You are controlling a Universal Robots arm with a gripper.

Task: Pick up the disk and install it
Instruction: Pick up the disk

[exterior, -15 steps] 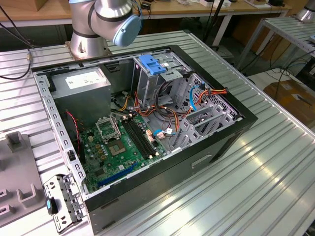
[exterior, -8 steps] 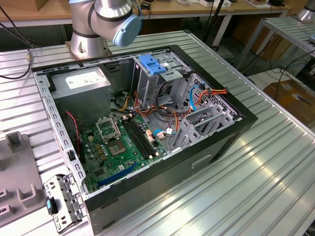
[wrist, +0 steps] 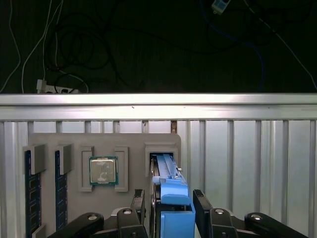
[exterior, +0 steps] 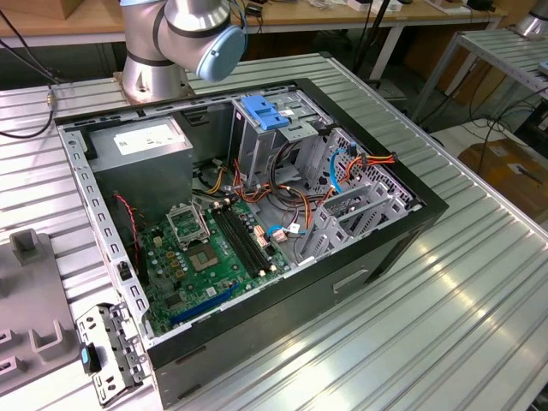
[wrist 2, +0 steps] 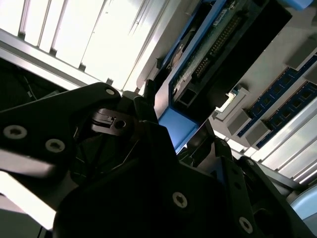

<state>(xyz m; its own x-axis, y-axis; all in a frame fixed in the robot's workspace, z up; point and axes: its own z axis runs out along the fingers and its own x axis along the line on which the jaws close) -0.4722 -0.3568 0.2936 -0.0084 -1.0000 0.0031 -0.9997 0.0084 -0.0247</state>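
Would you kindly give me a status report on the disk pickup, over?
Gripper astride disk. Disk on edge in tray slot. Chip in next pocket, apart.

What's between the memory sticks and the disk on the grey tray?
A square processor chip, lying flat in its own recess of the grey tray, sits between the memory sticks and the disk, as the first wrist view shows.

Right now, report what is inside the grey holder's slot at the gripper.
The disk stands on edge in that slot of the grey holder, one edge sticking out, with the gripper around it. The part sunk in the slot is covered.
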